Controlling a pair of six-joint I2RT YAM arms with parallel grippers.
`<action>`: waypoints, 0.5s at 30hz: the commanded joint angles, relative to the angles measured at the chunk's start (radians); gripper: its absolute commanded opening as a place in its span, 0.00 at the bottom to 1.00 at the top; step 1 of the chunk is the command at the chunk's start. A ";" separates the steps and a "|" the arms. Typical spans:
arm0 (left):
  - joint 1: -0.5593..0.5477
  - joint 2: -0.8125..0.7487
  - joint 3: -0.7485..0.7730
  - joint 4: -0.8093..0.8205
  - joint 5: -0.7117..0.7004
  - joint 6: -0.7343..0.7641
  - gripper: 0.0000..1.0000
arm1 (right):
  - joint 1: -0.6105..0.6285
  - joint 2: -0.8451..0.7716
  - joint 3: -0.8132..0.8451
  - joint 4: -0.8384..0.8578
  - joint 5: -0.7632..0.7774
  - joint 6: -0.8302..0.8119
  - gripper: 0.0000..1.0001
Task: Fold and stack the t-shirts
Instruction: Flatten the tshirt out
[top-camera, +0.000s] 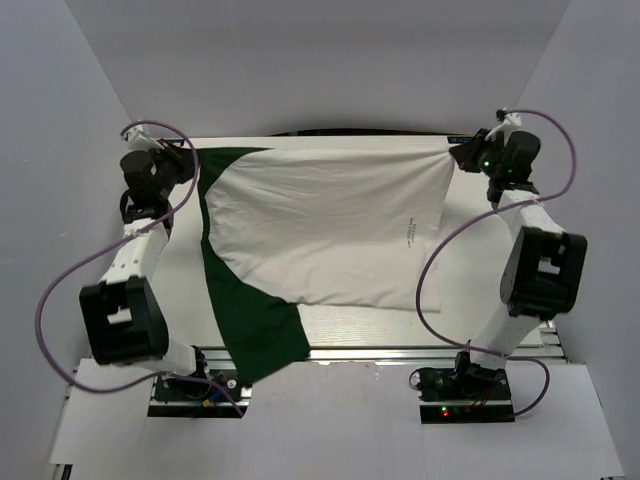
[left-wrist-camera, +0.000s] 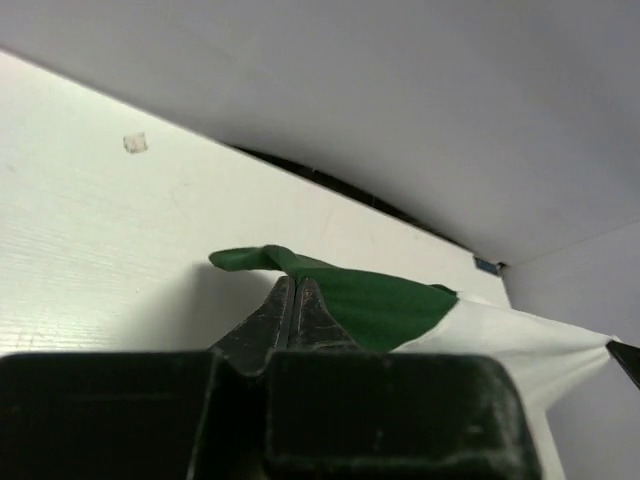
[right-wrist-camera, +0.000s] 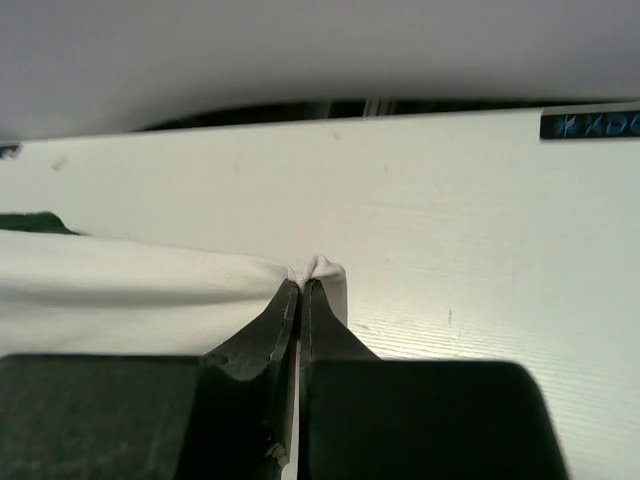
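A white and dark green t-shirt (top-camera: 245, 320) is held spread over the table. The green part shows along the left side and hangs toward the near edge. My left gripper (top-camera: 190, 160) is at the far left corner, shut on a corner of green cloth (left-wrist-camera: 350, 300), with the white part (left-wrist-camera: 530, 345) just beyond it. My right gripper (top-camera: 462, 155) is at the far right corner, shut on the shirt's white corner (right-wrist-camera: 318, 268). The cloth is stretched taut between the two grippers along the far edge.
The white table (top-camera: 480, 290) is enclosed by grey walls at the back and sides. A metal rail (top-camera: 400, 350) runs along the near edge by the arm bases. Purple cables loop beside both arms.
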 joint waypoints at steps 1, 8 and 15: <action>-0.013 0.098 -0.008 0.232 -0.052 0.046 0.00 | 0.024 0.135 0.063 0.175 0.095 -0.057 0.00; -0.025 0.353 0.078 0.266 -0.136 0.068 0.00 | 0.075 0.483 0.438 0.002 0.147 -0.065 0.00; -0.025 0.540 0.222 0.265 -0.165 0.074 0.00 | 0.104 0.687 0.688 -0.024 0.192 -0.068 0.00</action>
